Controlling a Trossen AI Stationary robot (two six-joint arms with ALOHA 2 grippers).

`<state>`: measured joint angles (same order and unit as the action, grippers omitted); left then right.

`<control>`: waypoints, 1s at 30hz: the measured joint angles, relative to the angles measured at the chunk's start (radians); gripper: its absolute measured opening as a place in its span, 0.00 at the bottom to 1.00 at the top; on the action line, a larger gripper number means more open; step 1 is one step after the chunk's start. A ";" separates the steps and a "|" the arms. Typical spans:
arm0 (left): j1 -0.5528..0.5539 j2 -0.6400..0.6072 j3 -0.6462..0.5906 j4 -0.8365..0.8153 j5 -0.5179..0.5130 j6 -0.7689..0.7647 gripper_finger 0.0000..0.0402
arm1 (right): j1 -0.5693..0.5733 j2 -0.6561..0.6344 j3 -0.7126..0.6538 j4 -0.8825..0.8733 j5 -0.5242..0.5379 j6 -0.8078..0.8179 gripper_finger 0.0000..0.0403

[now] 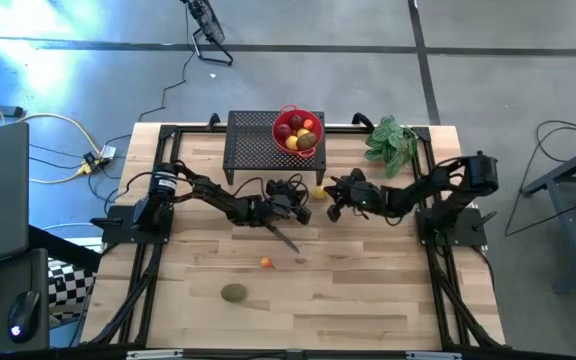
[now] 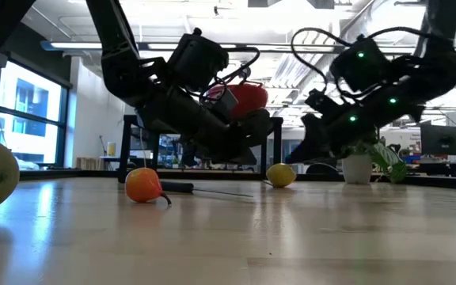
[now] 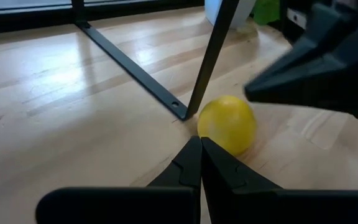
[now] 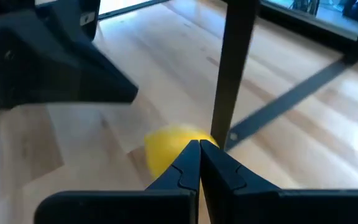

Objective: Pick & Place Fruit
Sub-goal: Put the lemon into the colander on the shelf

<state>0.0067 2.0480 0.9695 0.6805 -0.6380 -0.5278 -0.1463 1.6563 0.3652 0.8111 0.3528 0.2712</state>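
Note:
A yellow lemon (image 1: 318, 191) lies on the table beside a leg (image 3: 210, 56) of the black mesh rack, between my two grippers. My left gripper (image 3: 201, 140) is shut, its tips at the lemon's (image 3: 229, 123) near side. My right gripper (image 4: 199, 144) is also shut and comes from the opposite side, its tips in front of the lemon (image 4: 166, 149). A red bowl (image 1: 290, 111) on the rack holds several fruits, red and yellow among them. A tiny orange fruit (image 1: 266, 262) and a brown-green kiwi (image 1: 233, 292) rest on the table nearer the front edge. My left gripper's shut fingertips (image 3: 191, 155) stand low, right at the lemon's side (image 3: 211, 138); I cannot tell whether they touch it. My right gripper's shut fingertips (image 4: 209, 155) stand right at the lemon's other side (image 4: 178, 138); whether they touch it, I cannot tell. The lemon rests on the table.
The black mesh rack (image 1: 253, 140) stands at the far edge, with its leg and base bar (image 3: 129, 62) close to the lemon. A slim dark-handled knife (image 1: 283, 236) lies near the left gripper. A green leafy bunch (image 1: 393, 140) sits at the far right. Open wood lies toward the near edge.

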 joint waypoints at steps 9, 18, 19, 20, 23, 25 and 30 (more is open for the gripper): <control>0.000 0.000 0.000 -0.010 0.022 0.003 0.00 | -0.078 0.005 0.095 -0.197 -0.073 -0.100 0.01; 0.000 0.000 0.000 -0.039 0.022 0.004 0.00 | -0.095 0.005 0.096 -0.217 -0.357 -0.111 0.01; 0.000 0.000 0.000 -0.041 0.022 0.004 0.00 | -0.091 0.005 0.096 -0.216 -0.379 -0.112 0.01; 0.000 0.000 0.000 -0.046 0.022 0.004 0.00 | -0.086 0.005 0.096 -0.216 -0.390 -0.112 0.01; 0.000 0.000 0.000 -0.066 0.025 0.004 0.00 | -0.068 0.005 0.096 -0.216 -0.398 -0.112 0.01; 0.000 0.000 0.000 -0.084 0.048 0.002 0.00 | -0.052 0.005 0.096 -0.216 -0.398 -0.111 0.01; -0.019 -0.002 0.000 -0.097 0.046 0.021 0.00 | 0.008 0.001 0.096 -0.229 -0.274 -0.117 0.01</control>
<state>-0.0122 2.0463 0.9695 0.5835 -0.5917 -0.5067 -0.1384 1.6572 0.4610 0.5824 0.0786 0.1539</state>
